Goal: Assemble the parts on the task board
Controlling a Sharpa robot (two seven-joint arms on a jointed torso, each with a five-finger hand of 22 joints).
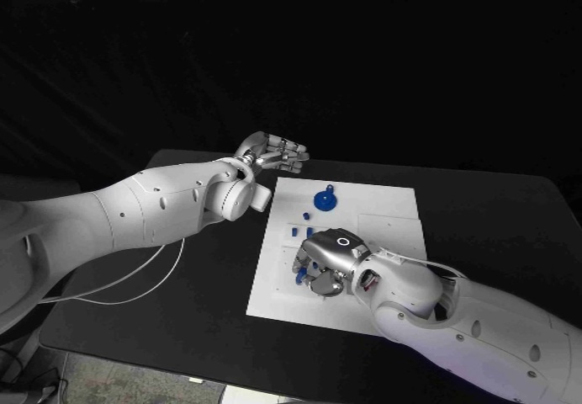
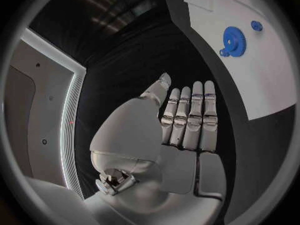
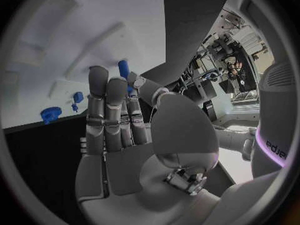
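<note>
Right hand [image 1: 330, 263] low over task board [image 1: 382, 210], pinching a blue peg [image 3: 124, 67]; blue gear [image 1: 325, 200] lies beyond. Left hand [image 1: 274, 154] empty, fingers straight. Risk: peg slips from fingertip hold.

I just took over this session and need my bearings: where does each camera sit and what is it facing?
Head view: on the robot's head, looking down at the task board; both arms, left hand, right hand.
Left wrist view: behind the flat, empty left hand, facing the blue gear.
Right wrist view: behind the right hand, which pinches a blue part.
All three views share the gear.
</note>
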